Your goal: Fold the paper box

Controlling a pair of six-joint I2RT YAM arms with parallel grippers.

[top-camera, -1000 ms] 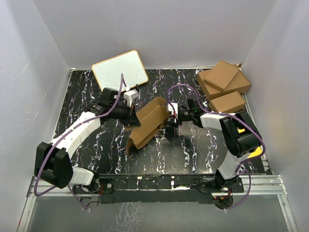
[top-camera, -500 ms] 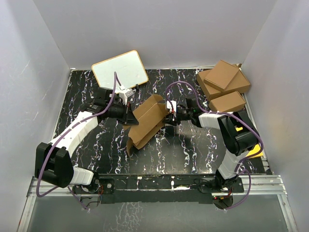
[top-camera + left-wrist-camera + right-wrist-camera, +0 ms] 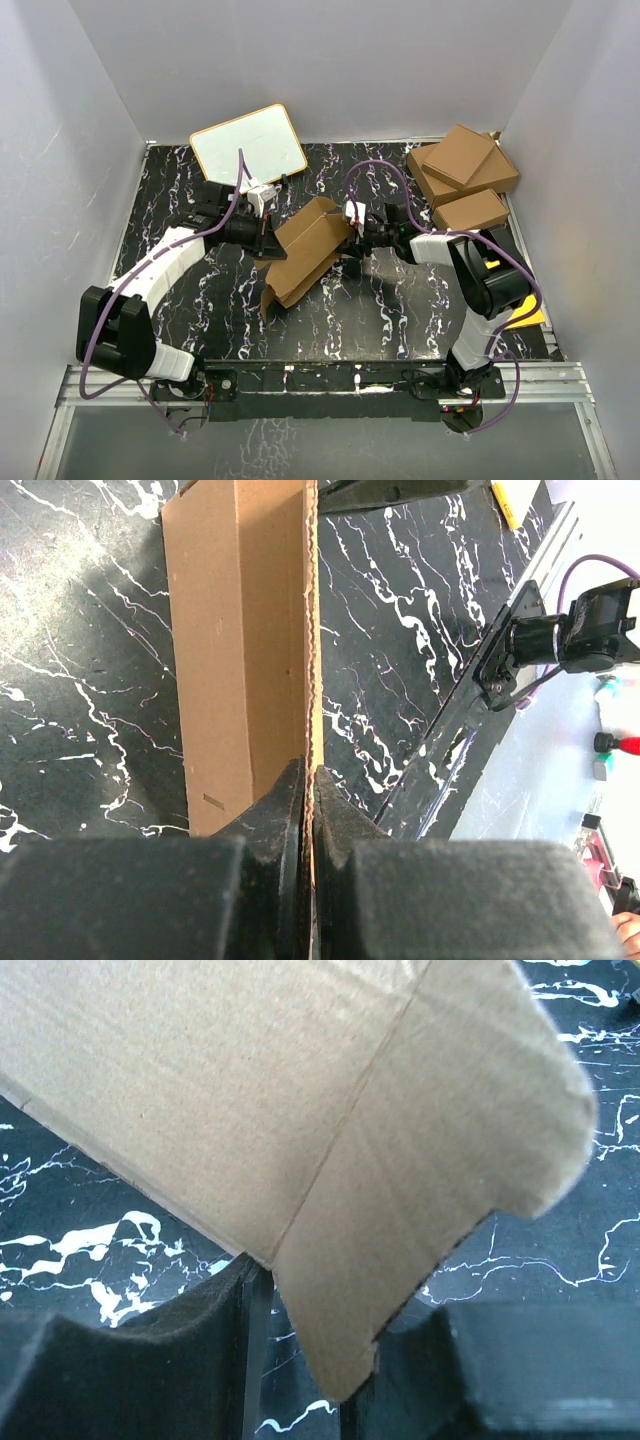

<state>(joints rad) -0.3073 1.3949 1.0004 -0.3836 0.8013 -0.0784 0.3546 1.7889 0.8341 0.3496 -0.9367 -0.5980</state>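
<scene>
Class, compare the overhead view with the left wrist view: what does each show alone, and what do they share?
Only overhead: the whiteboard and the stacked brown cartons. Only left wrist: the left tool pinched shut on one panel's thin edge. Both: the paper box lying on the black marbled table.

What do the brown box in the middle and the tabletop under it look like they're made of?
The paper box: brown corrugated cardboard, matte; a fluted cut edge shows in the left wrist view. The tabletop: black, white-veined marble look, possibly a printed sheet.
</scene>
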